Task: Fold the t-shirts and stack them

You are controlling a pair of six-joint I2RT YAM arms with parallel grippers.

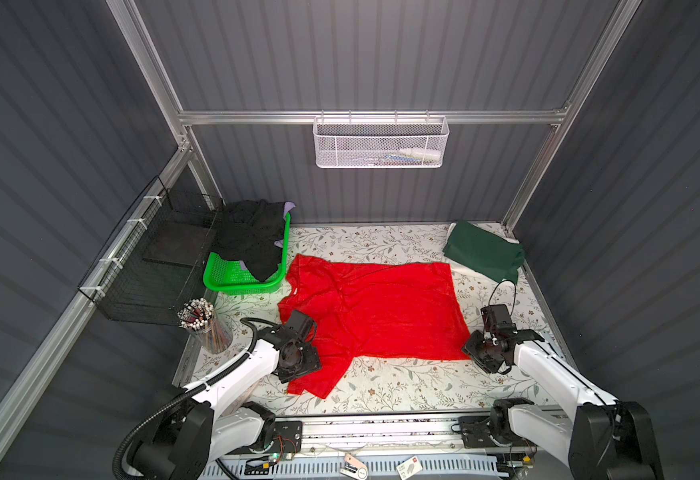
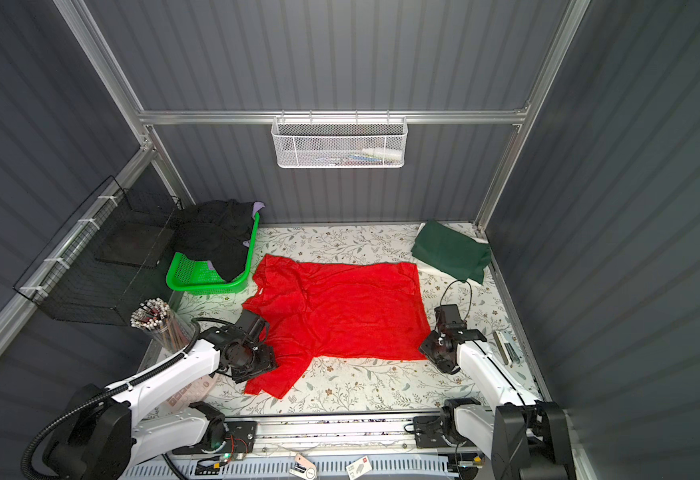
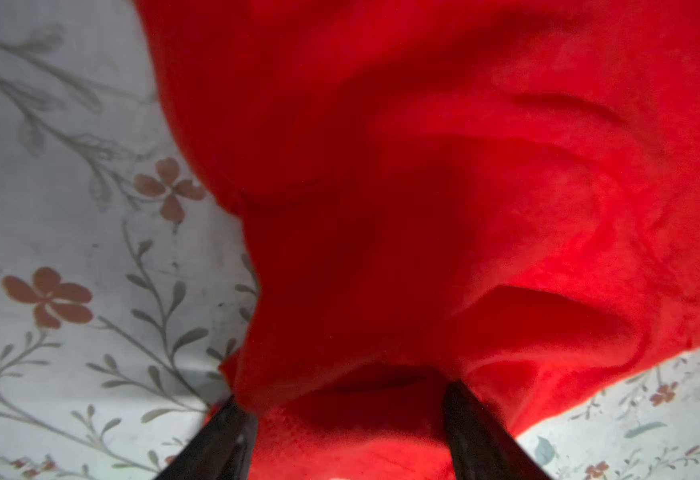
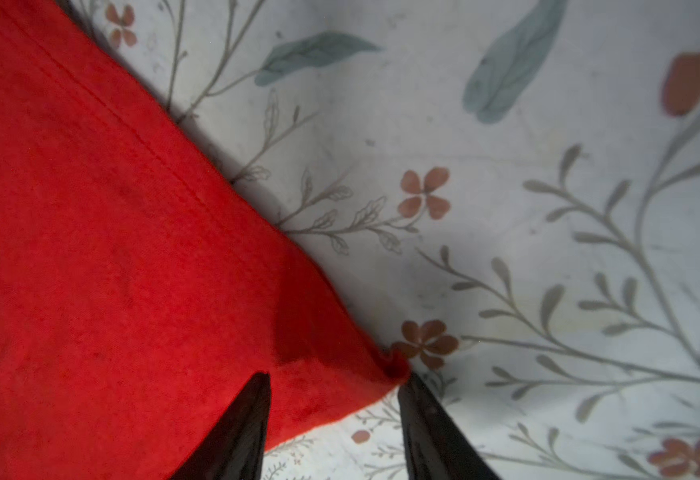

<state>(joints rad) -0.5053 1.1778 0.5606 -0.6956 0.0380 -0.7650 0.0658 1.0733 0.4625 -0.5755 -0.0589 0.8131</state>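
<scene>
One red t-shirt (image 1: 381,307): sleeve cloth between left gripper (image 3: 340,392) jaws, hem corner between right gripper (image 4: 335,376) jaws, both pairs apart. One dark green t-shirt (image 1: 483,251) well beyond.

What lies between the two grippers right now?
The red shirt, spread on the flowered table cover, fills the stretch between the left gripper and the right gripper; both top views show it.

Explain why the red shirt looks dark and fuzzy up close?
In the left wrist view the red t-shirt is blurred and sinks into shadow by the left gripper; in the right wrist view it is sharper, casting a shadow along its edge; in both top views it is brightly, evenly lit.
</scene>
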